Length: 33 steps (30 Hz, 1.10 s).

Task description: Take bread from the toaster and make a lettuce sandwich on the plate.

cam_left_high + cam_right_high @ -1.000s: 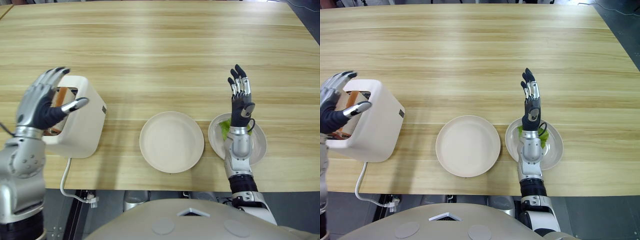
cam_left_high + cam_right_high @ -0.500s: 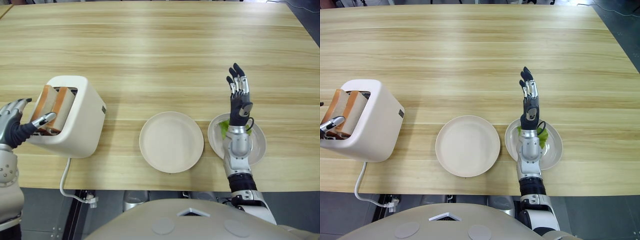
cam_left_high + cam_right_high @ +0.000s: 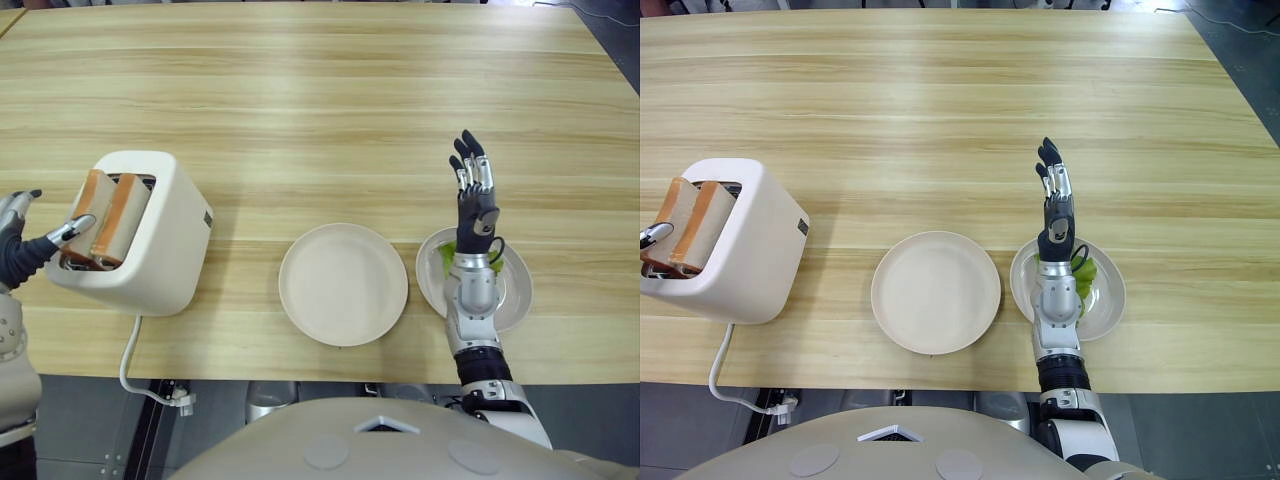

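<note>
Stretching across the whole scene is a pale wooden table (image 3: 320, 90), with an empty cream plate (image 3: 343, 284) near its front edge. To the left of that plate, well apart from it, stands a white toaster (image 3: 165, 240), its power cord (image 3: 130, 350) trailing off the table's front edge. Just right of the empty plate sits a slightly smaller plate (image 3: 515, 290) holding a green lettuce leaf (image 3: 1085, 272). The robot's right hand (image 3: 478, 205) is raised above that lettuce plate, fingers straight and spread, holding nothing. Far left of the empty plate, beyond the toaster, the left hand (image 3: 20, 245) is open, one fingertip against the outer of two browned bread slices (image 3: 105, 218) standing up out of the toaster's slots.
</note>
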Motion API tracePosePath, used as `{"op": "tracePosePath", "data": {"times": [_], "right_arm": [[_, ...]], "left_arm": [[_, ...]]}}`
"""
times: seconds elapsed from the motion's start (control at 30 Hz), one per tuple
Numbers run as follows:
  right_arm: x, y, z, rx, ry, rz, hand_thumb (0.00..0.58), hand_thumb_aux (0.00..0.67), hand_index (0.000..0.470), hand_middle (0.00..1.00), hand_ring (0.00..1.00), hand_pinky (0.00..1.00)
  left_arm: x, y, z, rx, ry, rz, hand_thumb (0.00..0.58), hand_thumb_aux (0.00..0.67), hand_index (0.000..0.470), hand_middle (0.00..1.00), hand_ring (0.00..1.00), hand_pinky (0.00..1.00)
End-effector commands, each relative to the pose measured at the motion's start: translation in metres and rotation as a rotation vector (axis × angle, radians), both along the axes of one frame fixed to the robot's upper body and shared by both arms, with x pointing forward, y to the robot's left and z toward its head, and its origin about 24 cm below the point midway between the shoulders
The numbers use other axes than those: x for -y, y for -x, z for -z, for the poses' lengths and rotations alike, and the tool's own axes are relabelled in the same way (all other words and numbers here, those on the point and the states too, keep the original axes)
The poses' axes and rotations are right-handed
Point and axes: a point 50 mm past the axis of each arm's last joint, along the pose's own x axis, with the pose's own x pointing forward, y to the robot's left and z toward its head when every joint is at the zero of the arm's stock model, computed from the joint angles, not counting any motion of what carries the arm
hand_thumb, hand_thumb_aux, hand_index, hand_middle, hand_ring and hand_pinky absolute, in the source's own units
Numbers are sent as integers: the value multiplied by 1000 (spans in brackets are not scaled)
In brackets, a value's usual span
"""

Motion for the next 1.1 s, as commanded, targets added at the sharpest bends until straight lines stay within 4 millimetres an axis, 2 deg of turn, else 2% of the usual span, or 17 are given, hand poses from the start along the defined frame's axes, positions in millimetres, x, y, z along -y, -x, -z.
{"op": "tracePosePath", "data": {"times": [0.03,0.1,0.13,0.17,0.2,0.3,0.33,0.4,0.43,0.77,1.03,1.07,1.1], "right_arm": [[-2,0,2,-6,2,0,0,0,0,0,0,0],[-2,0,2,-6,3,1,0,0,0,0,0,0],[-2,0,2,-6,3,1,0,0,0,0,0,0],[-2,-1,2,-7,3,-1,0,0,0,0,0,0],[-3,-1,2,-8,3,-2,0,0,0,0,0,0],[-4,-2,3,-11,1,-4,0,0,0,0,0,0],[-4,-2,3,-12,1,-4,0,0,0,0,0,0],[-5,-2,3,-12,0,-5,0,0,0,0,0,0],[-5,-2,3,-12,0,-5,0,0,0,0,0,0],[-10,-5,7,-27,5,-19,0,0,0,0,0,0],[-10,-5,11,-42,9,-14,0,0,0,0,0,0],[-10,-4,11,-43,9,-13,0,0,0,0,0,0],[-10,-4,11,-42,9,-13,0,0,0,0,0,0]], "left_arm": [[-1,-2,5,-29,-1,0,0,0,0,0,0,0],[1,-3,6,-34,1,8,0,0,0,0,0,0],[1,-4,6,-35,4,13,248,163,112,0,0,0],[2,-4,7,-38,2,16,436,336,231,0,0,0],[2,-4,8,-40,0,17,466,373,256,0,0,0],[7,-8,10,-36,11,46,443,344,236,0,0,0],[8,-9,11,-38,11,57,352,250,171,0,0,0],[11,-13,10,-25,13,79,337,236,162,0,0,0],[13,-14,9,-18,13,86,436,336,231,0,0,0],[39,-37,0,98,36,247,474,384,263,0,0,0],[33,-37,-1,95,27,231,470,378,260,0,0,0],[32,-37,1,87,32,230,482,394,271,0,0,0],[31,-37,3,79,35,226,547,510,350,0,0,0]]}}
